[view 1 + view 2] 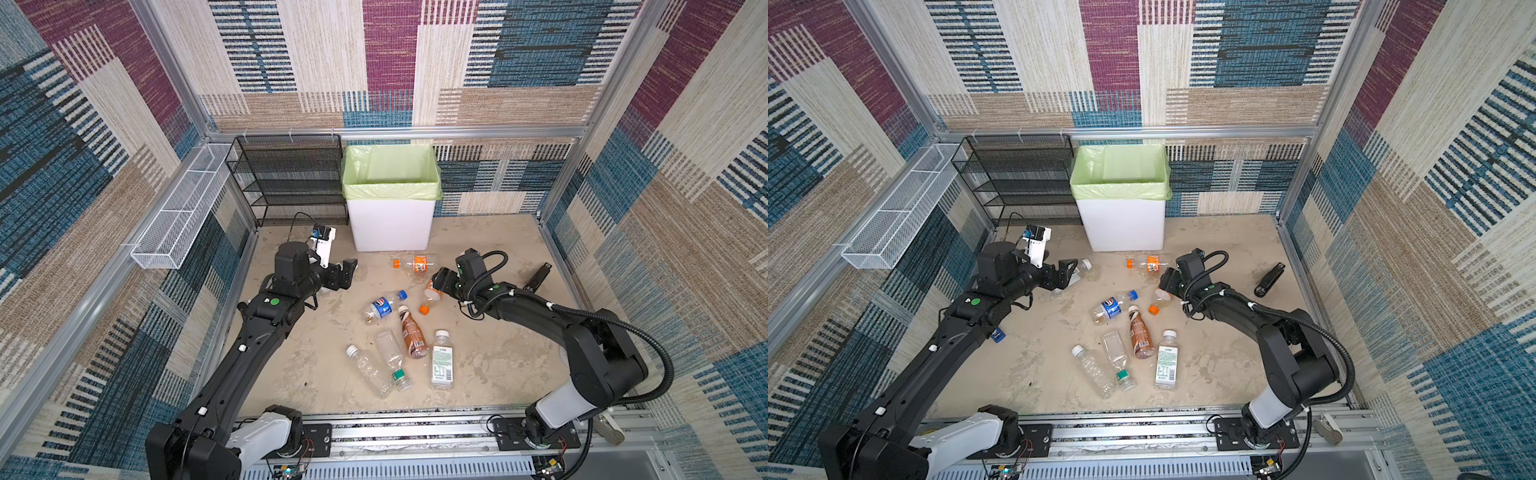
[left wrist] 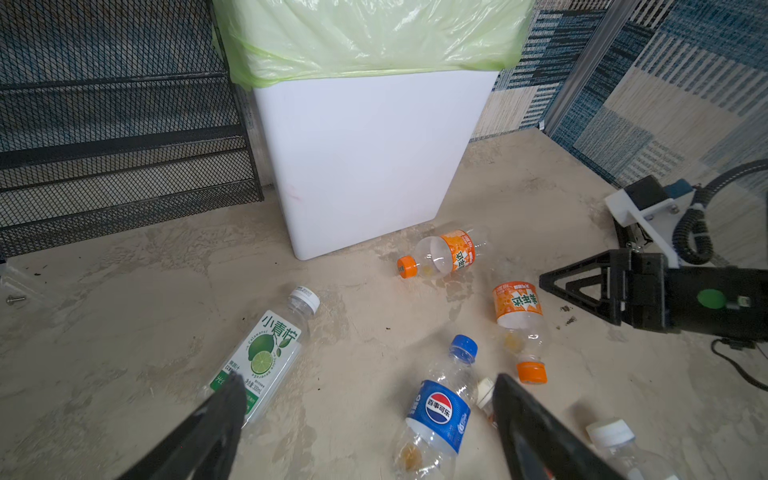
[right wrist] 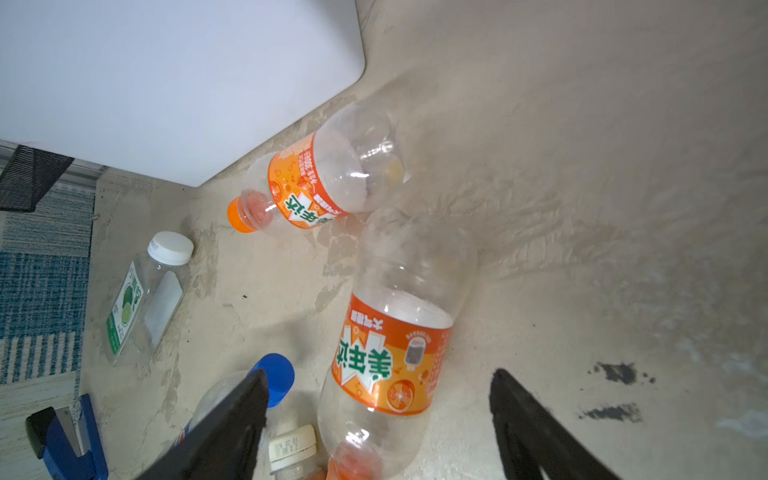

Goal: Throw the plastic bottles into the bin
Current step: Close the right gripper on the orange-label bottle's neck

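Four bottles lie closest to the base rail, around 6 o'clock on the floor, all on their sides: a white-capped clear bottle (image 1: 368, 371), a green-capped clear bottle (image 1: 390, 351) just beside it, a brown-filled bottle (image 1: 413, 338) and a white-labelled bottle (image 1: 441, 361). Farther in, near the middle, a blue-capped cola bottle (image 1: 382, 306) lies with its cap toward 2 o'clock. Just past it, at 1 o'clock, an orange-labelled bottle (image 3: 392, 353) lies on the floor between the fingers of the right gripper (image 3: 380, 382). Its jaws stand wide apart with a gap on each side of the bottle, so nothing is held. At 10 o'clock the left gripper (image 2: 368, 386) sits low with its jaws spread wide too, holding nothing. A lime-labelled bottle (image 2: 270, 353) lies beside one of its fingers; whether they touch I cannot tell. A blue stapler (image 1: 996, 333) lies under the left arm at 9 o'clock, and a black gadget (image 1: 538, 277) lies at 2 o'clock near the side wall. A second orange-labelled bottle (image 1: 417, 263) lies just in front of the bin (image 1: 390, 228), which stands upright at 12 o'clock against the back wall, its green liner folded over the rim. A black mesh rack (image 1: 291, 183) stands just beside the bin at 11 o'clock, and a white wire basket (image 1: 178, 216) hangs on the side wall at 10 o'clock.
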### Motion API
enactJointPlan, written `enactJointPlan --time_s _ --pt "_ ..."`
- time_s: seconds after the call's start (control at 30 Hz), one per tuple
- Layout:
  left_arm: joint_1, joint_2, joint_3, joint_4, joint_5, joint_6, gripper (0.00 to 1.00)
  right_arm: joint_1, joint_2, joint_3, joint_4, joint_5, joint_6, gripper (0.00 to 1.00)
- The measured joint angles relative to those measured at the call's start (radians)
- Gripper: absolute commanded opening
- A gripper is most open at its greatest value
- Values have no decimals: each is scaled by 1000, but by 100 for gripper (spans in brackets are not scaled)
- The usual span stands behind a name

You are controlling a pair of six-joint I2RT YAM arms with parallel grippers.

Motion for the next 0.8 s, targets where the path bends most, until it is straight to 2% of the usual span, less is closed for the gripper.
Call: enactJointPlan --time_s 0.1,0.47,0.67,0.8 --pt "0 0 0 -1 0 0 93 0 46 9 2 -14 4 86" --pt "0 -2 0 -2 -6 0 93 -1 176 73 12 -12 4 71" --pt "0 -2 0 -2 -7 0 93 -1 192 73 26 -2 0 60" --pt "0 -1 0 -2 -6 0 93 -1 192 65 41 9 0 50"
